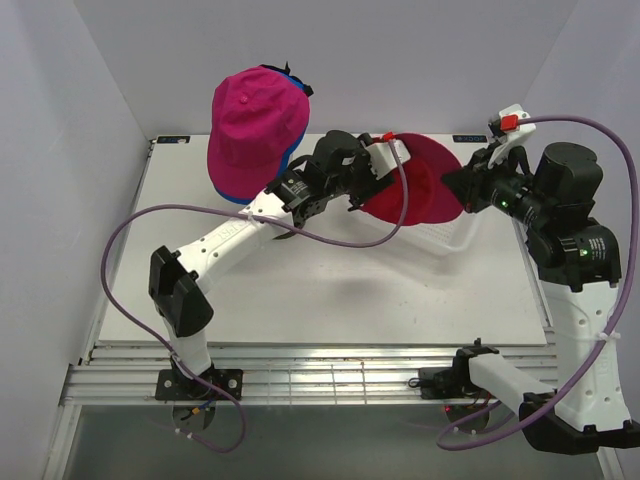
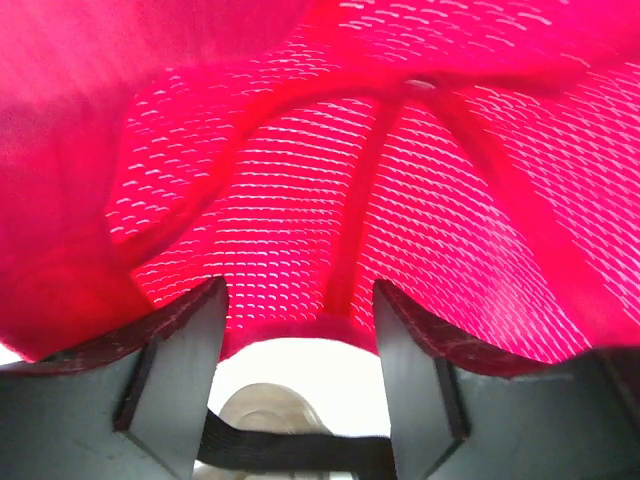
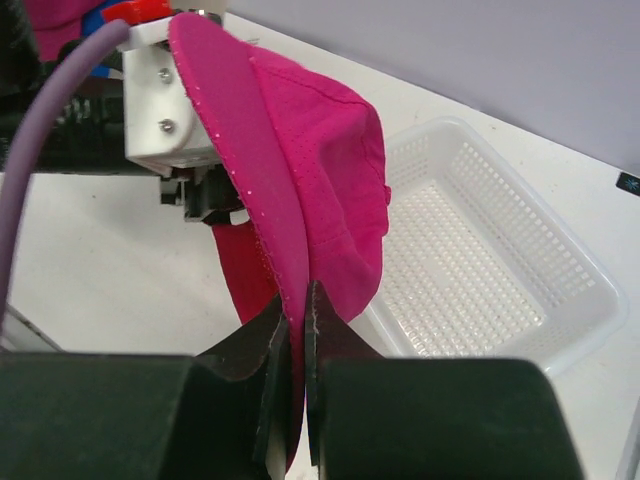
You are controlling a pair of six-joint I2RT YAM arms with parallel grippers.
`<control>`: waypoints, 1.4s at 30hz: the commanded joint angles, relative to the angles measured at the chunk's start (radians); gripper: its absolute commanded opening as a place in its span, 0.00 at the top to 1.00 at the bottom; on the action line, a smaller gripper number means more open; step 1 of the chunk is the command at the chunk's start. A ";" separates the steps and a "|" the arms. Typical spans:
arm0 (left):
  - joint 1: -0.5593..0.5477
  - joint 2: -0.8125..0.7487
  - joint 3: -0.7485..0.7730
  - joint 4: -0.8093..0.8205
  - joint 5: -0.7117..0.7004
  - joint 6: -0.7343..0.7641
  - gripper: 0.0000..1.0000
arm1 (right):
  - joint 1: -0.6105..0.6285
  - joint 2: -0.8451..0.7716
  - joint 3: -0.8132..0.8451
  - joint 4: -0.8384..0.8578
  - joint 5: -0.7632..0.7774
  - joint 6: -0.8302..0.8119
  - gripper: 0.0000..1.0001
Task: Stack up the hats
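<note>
The right gripper [image 3: 297, 300] pinches tight on the brim of the magenta fabric baseball cap [image 3: 335, 160] at three o'clock; the left gripper [image 2: 300, 292] gapes wide inside its crown, gripping nothing.

One pink cap [image 1: 258, 115] is seen stacked over a blue cap [image 1: 291, 150], of which only a thin edge is shown beneath the pink crown. This pair is found to the left of the left claw [image 1: 385, 165], close beside it. The other pink cap [image 3: 320, 160] is held up in the air between the two claws. Its curved brim is pinched edge-on by the right claw [image 3: 303, 300], and its crown is tilted away from that claw. Its meshed inside, crossed by seams, is spread just above the parted fingers [image 2: 180, 380] of the left claw.
</note>
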 commanded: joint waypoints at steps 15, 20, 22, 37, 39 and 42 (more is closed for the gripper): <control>0.013 -0.133 0.185 -0.365 0.532 -0.105 0.17 | 0.016 0.444 0.371 0.061 0.350 -0.029 0.92; 0.013 -0.199 0.190 -0.404 0.378 -0.096 0.17 | 0.019 0.634 0.579 0.049 0.362 0.015 0.92; 0.013 -0.219 0.197 -0.435 0.298 -0.080 0.18 | 0.032 0.675 0.650 0.062 0.396 0.026 0.92; 0.257 -0.413 0.397 -0.475 -0.095 -0.092 0.23 | 0.388 0.876 0.810 0.580 0.858 -0.254 0.92; 0.306 -0.440 0.343 -0.483 -0.118 -0.091 0.25 | 0.424 0.885 0.817 0.657 0.913 -0.317 0.92; 0.347 -0.493 0.242 -0.493 -0.153 -0.080 0.30 | 0.503 0.908 0.814 0.806 0.965 -0.478 0.92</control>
